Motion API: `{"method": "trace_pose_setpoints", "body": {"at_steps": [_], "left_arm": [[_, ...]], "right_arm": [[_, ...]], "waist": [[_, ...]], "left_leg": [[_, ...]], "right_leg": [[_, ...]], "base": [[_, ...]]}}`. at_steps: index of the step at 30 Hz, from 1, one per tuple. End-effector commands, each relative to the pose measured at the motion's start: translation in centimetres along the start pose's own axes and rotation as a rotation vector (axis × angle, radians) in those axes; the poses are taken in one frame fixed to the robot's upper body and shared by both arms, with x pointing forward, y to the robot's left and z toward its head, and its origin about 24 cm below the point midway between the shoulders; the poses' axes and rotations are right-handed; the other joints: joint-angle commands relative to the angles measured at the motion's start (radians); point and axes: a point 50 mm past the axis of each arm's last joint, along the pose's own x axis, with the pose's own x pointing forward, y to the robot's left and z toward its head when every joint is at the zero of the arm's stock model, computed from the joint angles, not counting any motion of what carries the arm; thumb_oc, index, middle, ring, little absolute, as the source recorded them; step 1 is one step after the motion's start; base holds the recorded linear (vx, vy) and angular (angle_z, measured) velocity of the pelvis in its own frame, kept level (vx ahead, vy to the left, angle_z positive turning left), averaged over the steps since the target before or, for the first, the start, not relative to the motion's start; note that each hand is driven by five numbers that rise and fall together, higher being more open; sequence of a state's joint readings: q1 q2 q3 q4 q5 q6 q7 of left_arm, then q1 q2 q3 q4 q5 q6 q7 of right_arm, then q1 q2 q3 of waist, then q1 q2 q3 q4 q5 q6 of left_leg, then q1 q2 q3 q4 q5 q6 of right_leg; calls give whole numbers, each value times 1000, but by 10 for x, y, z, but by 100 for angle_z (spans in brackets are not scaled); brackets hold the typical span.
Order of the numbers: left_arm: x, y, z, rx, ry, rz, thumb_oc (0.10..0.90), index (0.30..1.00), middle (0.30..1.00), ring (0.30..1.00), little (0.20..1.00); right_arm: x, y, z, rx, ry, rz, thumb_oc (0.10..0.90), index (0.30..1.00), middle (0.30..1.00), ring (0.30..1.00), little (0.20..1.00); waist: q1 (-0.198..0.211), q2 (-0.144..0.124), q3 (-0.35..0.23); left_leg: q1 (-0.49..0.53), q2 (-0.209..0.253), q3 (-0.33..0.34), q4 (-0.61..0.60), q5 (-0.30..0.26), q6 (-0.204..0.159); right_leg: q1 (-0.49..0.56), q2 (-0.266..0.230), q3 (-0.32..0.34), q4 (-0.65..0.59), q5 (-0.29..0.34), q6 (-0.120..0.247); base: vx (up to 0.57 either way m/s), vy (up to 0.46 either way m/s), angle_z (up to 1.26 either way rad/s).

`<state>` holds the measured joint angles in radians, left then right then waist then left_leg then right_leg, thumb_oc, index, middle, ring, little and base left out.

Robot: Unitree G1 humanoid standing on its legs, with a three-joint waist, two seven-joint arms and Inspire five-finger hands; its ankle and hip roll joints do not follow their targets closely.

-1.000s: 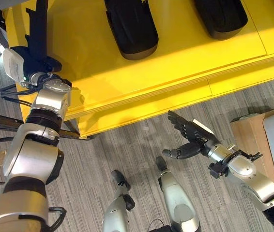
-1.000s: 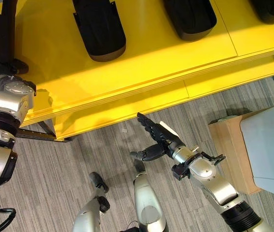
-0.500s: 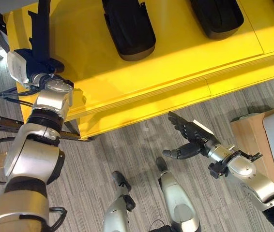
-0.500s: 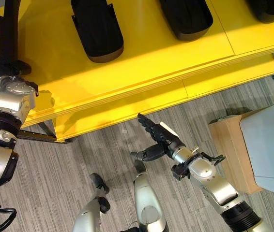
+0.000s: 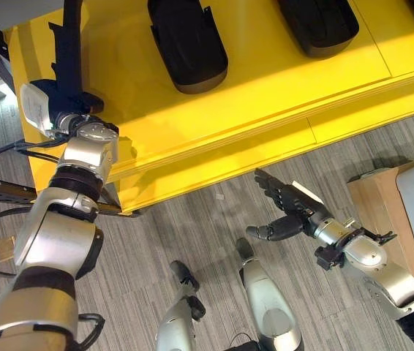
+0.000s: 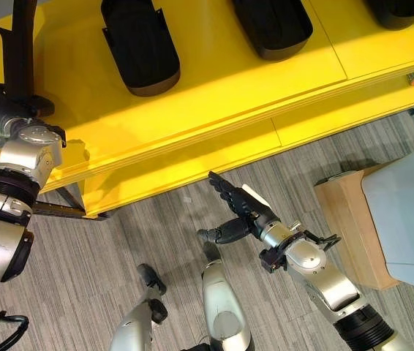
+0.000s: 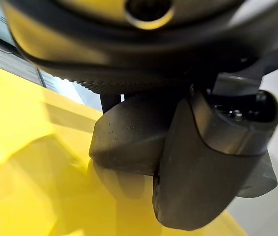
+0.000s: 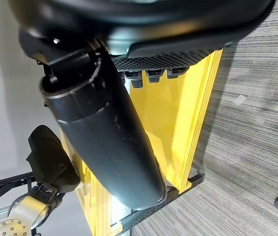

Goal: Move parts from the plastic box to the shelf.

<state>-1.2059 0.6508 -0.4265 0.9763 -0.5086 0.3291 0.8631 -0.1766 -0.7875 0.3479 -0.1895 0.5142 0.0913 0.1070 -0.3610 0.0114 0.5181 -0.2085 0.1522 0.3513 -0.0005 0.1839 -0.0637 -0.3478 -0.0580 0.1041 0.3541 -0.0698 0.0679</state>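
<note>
A long black part (image 5: 69,44) stands on the left end of the yellow shelf (image 5: 265,88). My left hand (image 5: 72,102) is curled round its lower end; in the left wrist view my thumb (image 7: 212,147) lies against the part's grainy dark body (image 7: 124,142). My right hand (image 5: 286,212) hangs over the floor in front of the shelf, fingers straight and holding nothing. The grey plastic box (image 6: 404,219) sits on a wooden stand (image 6: 346,227) at the right.
Three bulky black parts (image 5: 186,40) (image 5: 317,22) lie further along the shelf. A dark metal frame rail (image 5: 2,190) runs under the shelf's left end. Grey striped floor (image 5: 192,234) spreads between shelf and stand.
My left hand has shifted a little to the right along the shelf with the long black part. The camera has drifted slightly. The right hand has stayed where it was.
</note>
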Motion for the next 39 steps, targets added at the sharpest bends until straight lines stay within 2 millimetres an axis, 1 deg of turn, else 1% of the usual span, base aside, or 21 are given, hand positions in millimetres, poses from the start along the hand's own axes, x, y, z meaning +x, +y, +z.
{"method": "trace_pose_setpoints", "body": {"at_steps": [1,11,15,16,20,26,29,32,34,37,39], "left_arm": [[9,16,16,-128,22,70,400,300,300,300,300],[12,18,-3,-138,92,98,400,300,300,300,300],[17,26,-10,-123,115,136,400,300,300,300,300],[20,31,-12,-83,105,170,400,300,300,300,300],[28,44,-12,-23,78,193,400,300,300,300,300],[24,38,-15,4,67,177,400,300,300,300,300],[24,40,-20,18,84,191,400,300,300,300,300],[28,48,-26,51,100,232,400,300,300,300,300],[31,52,-28,39,118,233,400,300,300,300,300],[33,55,-31,41,124,228,400,300,300,300,300],[33,53,-35,29,139,211,400,300,300,300,300]], "right_arm": [[7,3,44,-1,-239,15,900,1000,1000,1000,1000],[6,5,45,-2,-242,18,900,1000,1000,1000,1000],[5,6,43,-2,-234,23,900,1000,1000,1000,1000],[5,6,43,-7,-231,29,900,1000,1000,1000,1000],[4,7,41,-10,-225,31,900,1000,1000,1000,1000],[1,7,41,-5,-226,30,900,1000,1000,1000,1000],[0,7,39,3,-224,31,900,1000,1000,1000,1000],[0,6,39,-5,-214,44,900,1000,1000,1000,1000],[0,7,38,-11,-210,47,900,1000,1000,1000,1000],[0,7,38,-18,-208,52,900,1000,1000,1000,1000],[-1,8,37,-22,-202,53,900,1000,1000,1000,1000]], "waist": [[-25,-25,-49],[-26,-14,-52],[-29,-6,-55],[-31,-1,-57],[-32,9,-62],[-30,6,-64],[-28,7,-68],[-32,17,-70],[-34,24,-71],[-37,30,-72],[-38,33,-74]], "left_leg": [[13,35,-57,88,-122,-40],[23,33,-60,87,-122,-42],[34,33,-62,84,-121,-45],[40,31,-61,80,-121,-45],[47,30,-59,76,-121,-46],[50,30,-63,76,-123,-45],[49,32,-66,82,-125,-44],[62,30,-66,78,-125,-46],[65,28,-65,77,-125,-46],[70,26,-65,73,-124,-47],[74,24,-65,68,-122,-48]], "right_leg": [[-23,-8,-60,7,-48,-6],[-18,-11,-60,13,-54,-8],[-12,-13,-58,16,-59,-8],[-10,-15,-57,15,-60,-8],[-6,-19,-56,16,-62,-8],[-3,-19,-56,15,-61,-6],[1,-19,-58,16,-63,-5],[6,-22,-57,19,-67,-7],[6,-23,-55,22,-69,-7],[10,-26,-54,22,-71,-6],[13,-27,-53,20,-72,-6]], "base": [[0,0,0],[0,0,0],[17,15,0],[12,33,-1],[9,31,-4],[-2,-6,0],[-3,-23,-1],[32,39,-1],[16,46,-1],[25,45,-1],[0,0,0]]}}
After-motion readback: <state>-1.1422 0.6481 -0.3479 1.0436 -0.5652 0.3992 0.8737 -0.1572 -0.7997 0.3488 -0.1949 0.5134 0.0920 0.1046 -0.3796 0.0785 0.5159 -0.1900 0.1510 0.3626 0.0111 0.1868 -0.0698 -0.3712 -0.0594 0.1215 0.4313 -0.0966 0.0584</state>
